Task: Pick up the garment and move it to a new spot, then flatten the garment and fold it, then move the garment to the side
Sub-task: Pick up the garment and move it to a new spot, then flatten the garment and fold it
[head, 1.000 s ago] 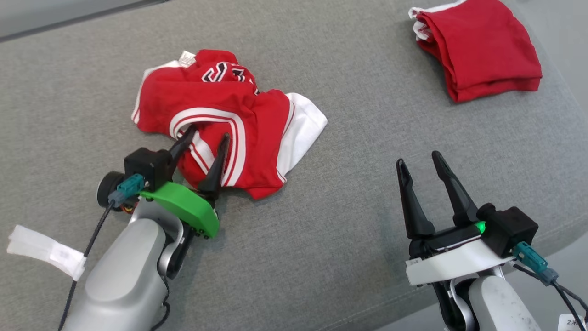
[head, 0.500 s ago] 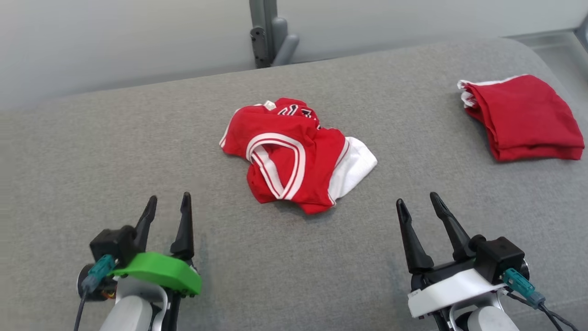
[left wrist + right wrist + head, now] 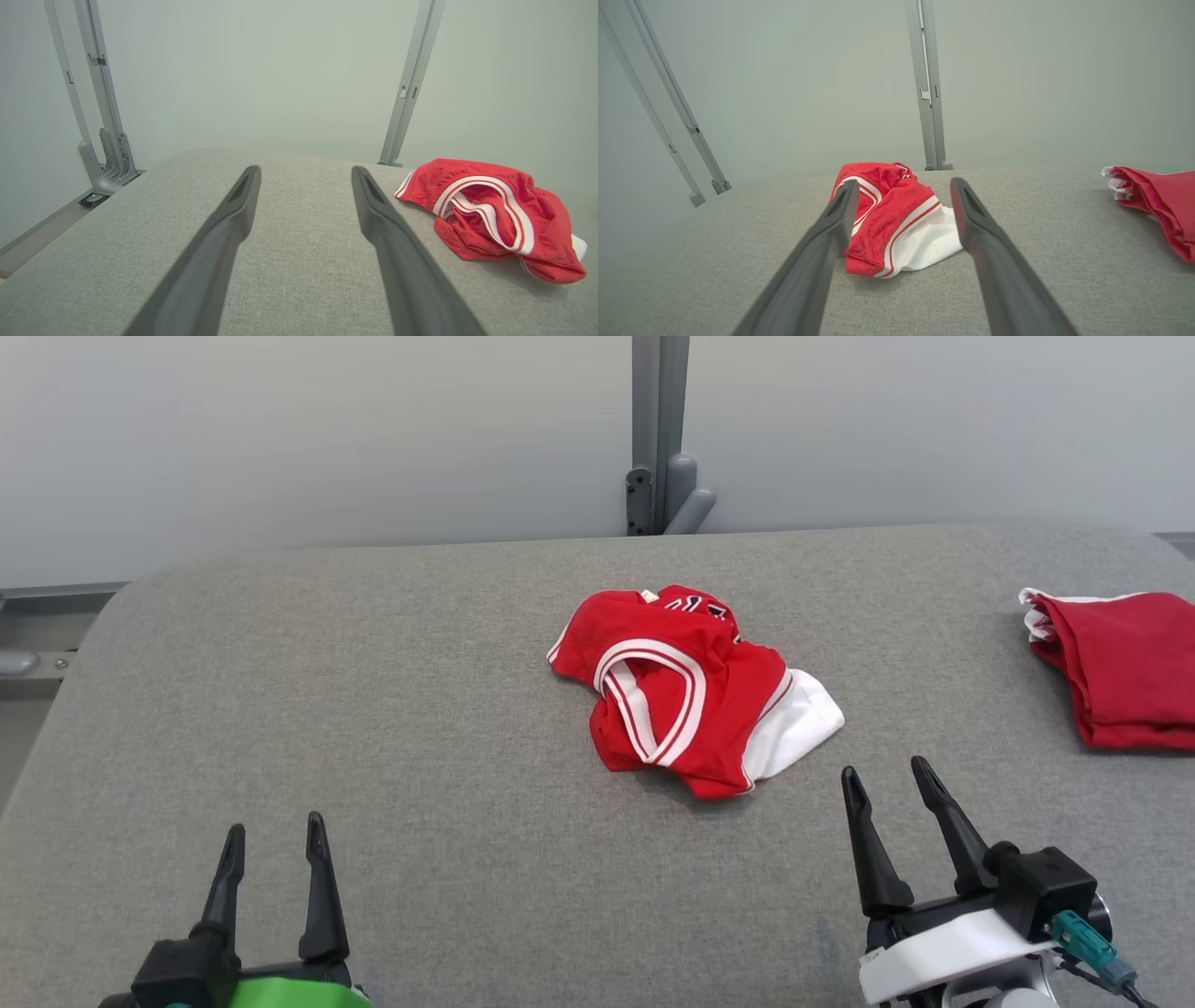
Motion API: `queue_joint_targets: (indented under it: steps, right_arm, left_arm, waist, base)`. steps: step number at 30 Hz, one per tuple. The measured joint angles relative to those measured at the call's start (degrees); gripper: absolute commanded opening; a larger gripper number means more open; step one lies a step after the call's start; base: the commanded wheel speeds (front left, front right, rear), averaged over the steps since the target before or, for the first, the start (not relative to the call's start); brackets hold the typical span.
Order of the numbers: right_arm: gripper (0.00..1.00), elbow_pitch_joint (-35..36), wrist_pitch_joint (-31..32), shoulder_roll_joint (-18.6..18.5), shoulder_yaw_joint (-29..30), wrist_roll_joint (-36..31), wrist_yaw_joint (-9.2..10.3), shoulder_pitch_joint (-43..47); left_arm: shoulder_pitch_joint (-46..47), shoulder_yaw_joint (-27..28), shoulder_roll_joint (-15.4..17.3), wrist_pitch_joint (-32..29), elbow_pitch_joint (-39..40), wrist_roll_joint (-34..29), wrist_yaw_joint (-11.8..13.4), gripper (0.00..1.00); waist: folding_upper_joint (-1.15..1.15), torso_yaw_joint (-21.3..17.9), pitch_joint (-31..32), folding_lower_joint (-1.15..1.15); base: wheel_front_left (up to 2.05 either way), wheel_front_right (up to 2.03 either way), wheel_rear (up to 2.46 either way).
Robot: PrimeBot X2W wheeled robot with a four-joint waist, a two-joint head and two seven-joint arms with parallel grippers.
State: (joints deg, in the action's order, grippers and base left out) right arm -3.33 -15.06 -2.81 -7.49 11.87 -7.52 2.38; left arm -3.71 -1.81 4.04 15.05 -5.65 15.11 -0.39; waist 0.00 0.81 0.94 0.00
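Crumpled red mesh jersey with white trim (image 3: 695, 695) bunched mid-way across the grey fabric-covered table (image 3: 373, 728), long axis running ten to four o'clock. From the right gripper (image 3: 883, 767), fingers spread and empty: near, at eleven o'clock. From the left gripper (image 3: 274, 823), likewise spread and empty: well apart, at two o'clock. Probably a right-arm reach. Folded red cloth (image 3: 1125, 672) aside at three o'clock.

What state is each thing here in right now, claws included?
Jersey: crumpled in a heap, nothing touching it.
Red cloth: folded, lying off to the right.
Left claw: open, empty.
Right claw: open, empty, short of the jersey.
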Motion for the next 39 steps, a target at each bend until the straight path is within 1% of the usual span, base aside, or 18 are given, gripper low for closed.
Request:
queue_joint_targets:
  steps: [3,8,14,22,28,39]
  right_arm:
    - [1.0,0.1,0.0,0.0,0.6,-0.3,0.0,0.6]
    - [1.0,0.3,0.0,0.0,0.7,-1.1,0.0,1.7]
    - [1.0,0.3,0.0,0.0,1.0,-1.4,0.0,2.4]
    - [1.0,0.5,0.0,0.0,1.1,-2.0,0.0,2.6]
    - [1.0,0.6,0.0,0.0,1.0,-2.1,0.0,2.6]
    - [1.0,0.8,0.0,0.0,1.4,-2.0,0.0,2.7]
  left_arm:
    - [-2.7,0.4,-0.8,0.0,1.9,-2.6,-0.6,1.0]
    - [-5.2,0.2,-1.1,0.0,2.2,-4.7,-0.3,1.0]
    - [-5.4,-0.9,-1.1,0.0,2.2,-4.9,0.5,1.0]
    - [-5.8,-1.6,-1.1,0.0,2.8,-5.3,0.1,1.0]
    - [-6.1,-1.9,-1.1,0.0,2.1,-6.6,-0.1,1.0]
    - [-5.9,-2.0,-1.1,0.0,1.6,-7.3,-0.1,1.0]
  waist:
    - [0.0,0.8,0.7,0.0]
    - [0.0,1.5,1.5,0.0]
    - [0.0,1.9,1.8,0.0]
    - [0.0,2.0,1.8,0.0]
    - [0.0,2.0,1.8,0.0]
    - [0.0,2.4,1.3,0.0]
  base:
    - [0.0,0.0,0.0]
    - [0.0,0.0,0.0]
    - [0.0,0.0,0.0]
    - [0.0,0.0,0.0]
    - [0.0,0.0,0.0]
    - [0.0,0.0,0.0]
